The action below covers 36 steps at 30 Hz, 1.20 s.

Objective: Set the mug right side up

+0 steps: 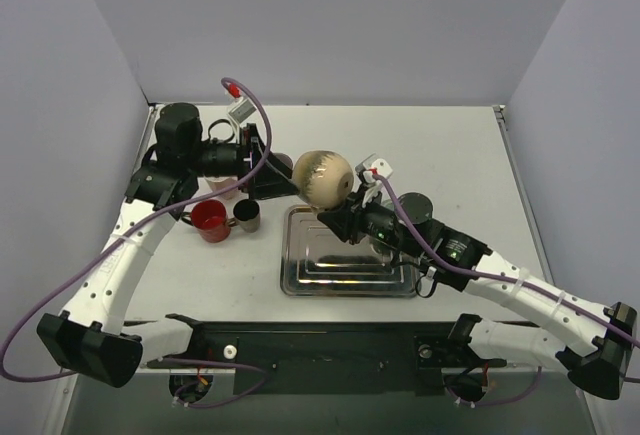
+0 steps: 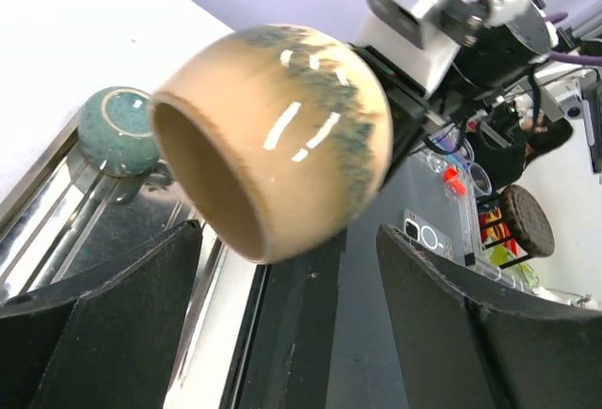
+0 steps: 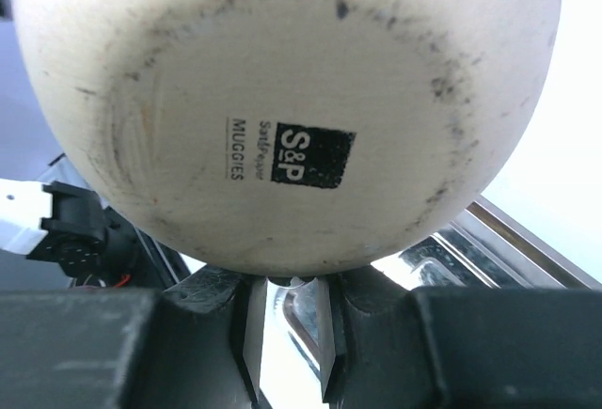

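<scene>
A round beige mug (image 1: 322, 177) with green speckles hangs in the air above the far left corner of the steel tray (image 1: 345, 273). It lies on its side, with its mouth toward my left gripper and its base toward the right wrist camera (image 3: 282, 117). My right gripper (image 1: 338, 213) is shut on it from below, fingers (image 3: 246, 329) nearly together under its base. My left gripper (image 1: 272, 181) is open and empty, just left of the mug's mouth (image 2: 202, 179), not touching it. A small teal mug (image 2: 118, 132) sits base up on the tray.
A red mug (image 1: 210, 220), a dark cup (image 1: 247, 215) and a pink cup (image 1: 222, 187) stand left of the tray, under my left arm. The tray's middle is bare. Grey walls close in the table on three sides.
</scene>
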{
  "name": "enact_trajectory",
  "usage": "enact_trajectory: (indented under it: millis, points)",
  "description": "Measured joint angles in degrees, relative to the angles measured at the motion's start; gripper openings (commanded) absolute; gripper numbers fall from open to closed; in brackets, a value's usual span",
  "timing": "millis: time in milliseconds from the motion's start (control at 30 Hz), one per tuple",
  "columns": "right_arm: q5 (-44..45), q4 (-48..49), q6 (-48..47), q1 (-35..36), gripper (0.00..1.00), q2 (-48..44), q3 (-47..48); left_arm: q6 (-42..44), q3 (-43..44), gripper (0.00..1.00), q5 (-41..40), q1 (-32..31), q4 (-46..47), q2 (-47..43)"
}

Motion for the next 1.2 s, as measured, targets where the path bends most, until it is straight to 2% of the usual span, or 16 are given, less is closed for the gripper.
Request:
enact_trajectory:
  millis: [200, 400, 433, 467, 567, 600, 633, 667, 700, 733, 767, 800, 900, 933, 1067, 1200]
  points:
    - [-2.40, 1.31, 1.09, 0.26, 0.00, -0.20, 0.22, -6.01, -0.70, 0.82, 0.35, 0.61, 7.06, 1.22]
    - [-6.01, 2.64, 2.78, 0.22, 0.00, 0.96, 1.62, -23.19, -6.36, 0.45, 5.25, -2.86, 26.80, 1.16]
    - [-6.32, 2.89, 2.93, 0.02, 0.00, 1.22, 1.68, -26.12, -7.23, 0.31, 6.25, -2.95, 29.49, 1.16]
    - [-6.88, 3.39, 3.13, -0.48, 0.00, 1.55, 1.68, -28.81, -7.89, 0.03, 7.02, -2.97, 31.47, 1.14]
    - [-10.40, 6.27, 5.44, -2.51, 0.00, 3.08, 1.68, -34.69, -8.96, 0.00, 8.85, -3.63, 38.32, 1.07]
    - [-11.67, 7.54, 6.43, -2.91, 0.08, 4.09, 1.73, -35.01, -8.92, 0.00, 8.85, -4.07, 40.41, 0.74]
    - [-12.22, 8.52, 6.80, -3.06, 0.20, 5.20, 2.08, -34.97, -8.94, 0.00, 8.52, -4.28, 41.24, 0.24]
    - [-12.61, 8.94, 7.06, -3.15, 0.44, 5.90, 2.54, -34.75, -9.05, 0.00, 8.37, -3.85, 40.68, 0.04]
    - [-12.39, 9.05, 7.08, -3.26, 0.59, 6.51, 2.84, -33.97, -8.98, 0.00, 7.91, -2.97, 39.41, 0.02]
    - [-11.87, 9.03, 7.30, -3.41, 0.64, 6.91, 2.89, -32.28, -8.59, 0.00, 7.06, -2.32, 36.00, 0.02]
    - [-10.71, 8.55, 7.19, -3.72, 0.87, 7.10, 2.91, -29.44, -7.91, 0.00, 5.97, -1.51, 30.53, 0.07]
    - [-9.27, 7.67, 6.82, -4.04, 0.91, 7.19, 2.93, -24.61, -6.78, 0.00, 4.09, -0.74, 23.67, 0.26]
    - [-3.63, 3.23, 5.33, -4.55, 0.92, 7.17, 3.08, -9.20, -0.83, 0.00, -7.67, 0.48, 3.37, 2.64]
    - [-0.94, 0.81, 4.81, -4.70, 0.93, 7.15, 3.10, -2.36, 1.11, 0.00, -13.88, 0.55, -3.17, 3.67]
    - [6.03, -8.26, 2.95, -4.76, 0.94, 6.60, 3.10, 15.89, 2.03, 0.00, -29.38, -0.11, -20.70, 4.94]
    - [13.20, -17.03, 1.46, -4.76, 0.95, 4.83, 3.08, 29.33, -0.94, 0.00, -41.31, -3.76, -35.17, 5.79]
